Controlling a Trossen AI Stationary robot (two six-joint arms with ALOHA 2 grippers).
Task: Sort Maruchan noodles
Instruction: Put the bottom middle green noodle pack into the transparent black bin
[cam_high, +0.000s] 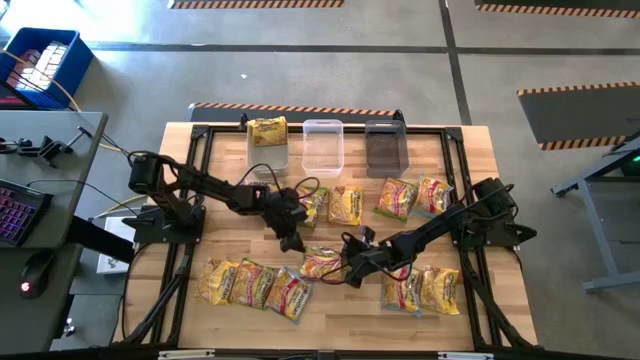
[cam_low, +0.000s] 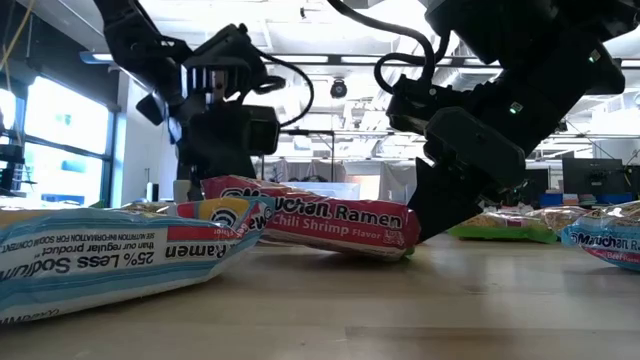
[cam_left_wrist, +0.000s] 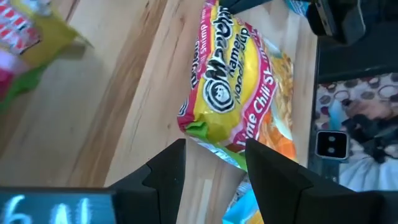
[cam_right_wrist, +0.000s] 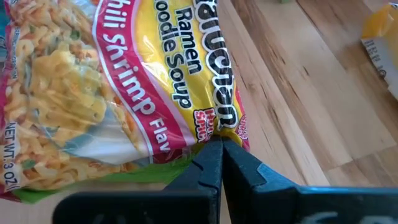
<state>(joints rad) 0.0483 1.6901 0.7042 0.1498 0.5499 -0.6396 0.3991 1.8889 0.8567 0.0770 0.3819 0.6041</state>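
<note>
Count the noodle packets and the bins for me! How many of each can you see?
Noodle packets: 12 (11 on the table, 1 in the left clear bin)
Clear bins: 2 (the other is empty)
Dark bins: 1
Total: 15

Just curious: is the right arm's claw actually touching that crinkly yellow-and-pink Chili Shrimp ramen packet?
Touching: in the right wrist view, the right gripper, shut, pinches the yellow-and-pink Chili Shrimp packet by its edge.
</note>
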